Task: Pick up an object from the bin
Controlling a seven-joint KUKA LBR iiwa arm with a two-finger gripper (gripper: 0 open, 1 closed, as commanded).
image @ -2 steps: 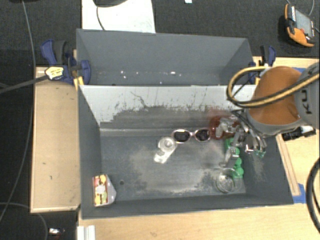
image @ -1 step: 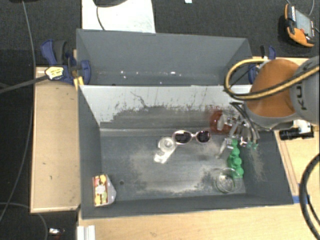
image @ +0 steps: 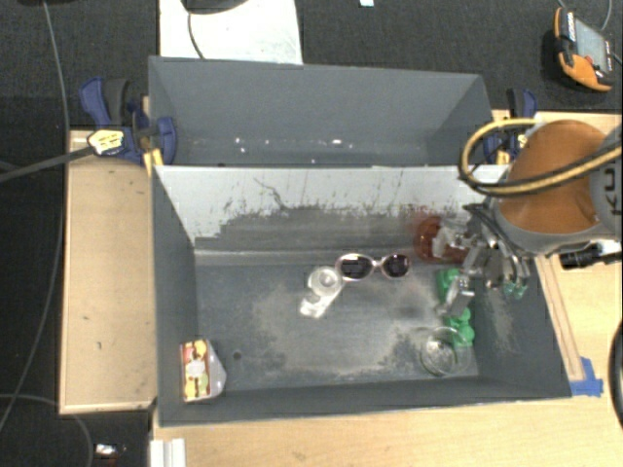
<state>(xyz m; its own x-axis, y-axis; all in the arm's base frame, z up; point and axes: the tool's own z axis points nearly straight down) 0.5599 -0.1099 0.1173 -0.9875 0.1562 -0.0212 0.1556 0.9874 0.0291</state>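
Bin (image: pixel 292 353) seen from above, with the arm entering from the right. We find the gripper (image: pixel 471 276) low over the right part of the floor, at the far end of a small cluster. Whether the pincer is apart or together we cannot tell, since the wrist and its fittings cover it.

The thing nearest it is a green plastic piece (image: pixel 449 284), touching or just beside the gripper on its left. A second green patch lies nearer to us, so the long axis appears to run far to near; we cannot tell whether these are one piece or two. A clear cup (image: pixel 439 355) lies at the near end of that line, and a brown rounded object (image: pixel 428 238) sits just beyond the gripper, by the far wall.

We judge that the coming move turns on this offset. The green piece lies slightly left of and nearer than the gripper, with neighbours close at both ends.

Well apart to the left lie the sunglasses (image: pixel 373 266), a clear small bottle (image: pixel 319 293) and, in the near left corner, a printed packet (image: pixel 198 370).
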